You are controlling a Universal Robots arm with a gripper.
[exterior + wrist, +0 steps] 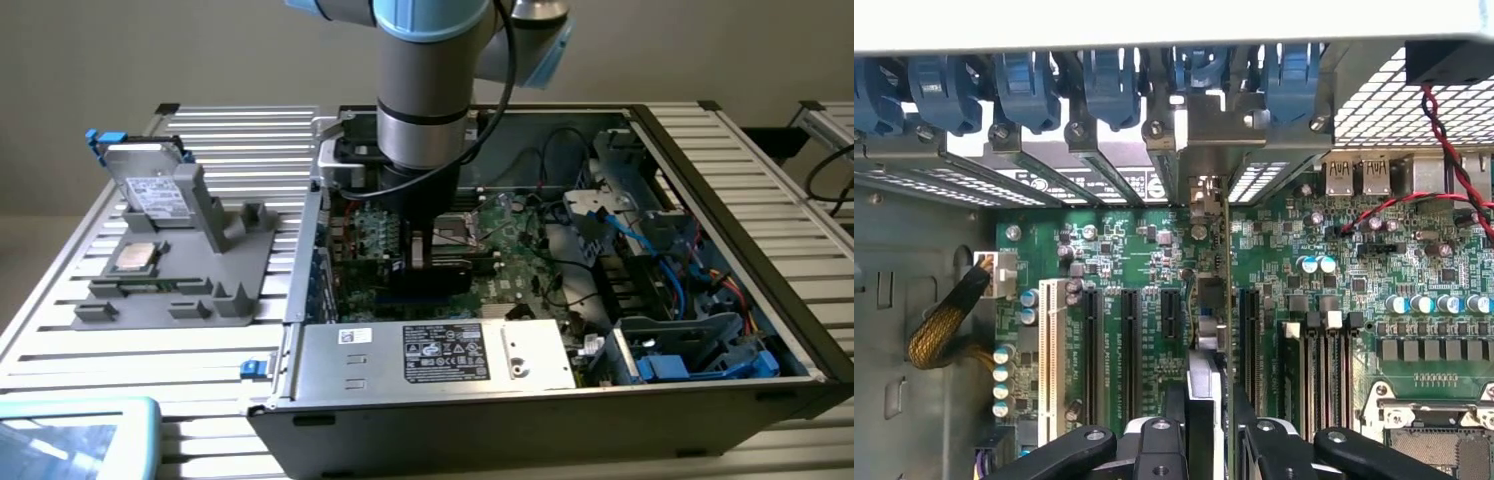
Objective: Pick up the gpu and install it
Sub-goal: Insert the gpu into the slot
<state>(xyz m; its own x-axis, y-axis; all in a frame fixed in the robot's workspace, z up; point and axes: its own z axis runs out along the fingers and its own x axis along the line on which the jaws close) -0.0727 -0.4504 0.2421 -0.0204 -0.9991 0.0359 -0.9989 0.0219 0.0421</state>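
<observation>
Inside the open computer case [694, 180] the arm reaches down over the motherboard [1304, 250], and the pincer [1206, 425] is closed on the gpu [1211, 300]. The card stands on its edge between the fingers [1154, 445], seen edge-on, with its silver bracket [1219, 130] near the rear slot openings. I judge it is held upright so that its lower edge can meet the expansion slots [1129, 340]. Whether it already sits in a slot, I cannot tell. On the table [200, 360], a grey holder [174, 280] keeps other parts.
</observation>
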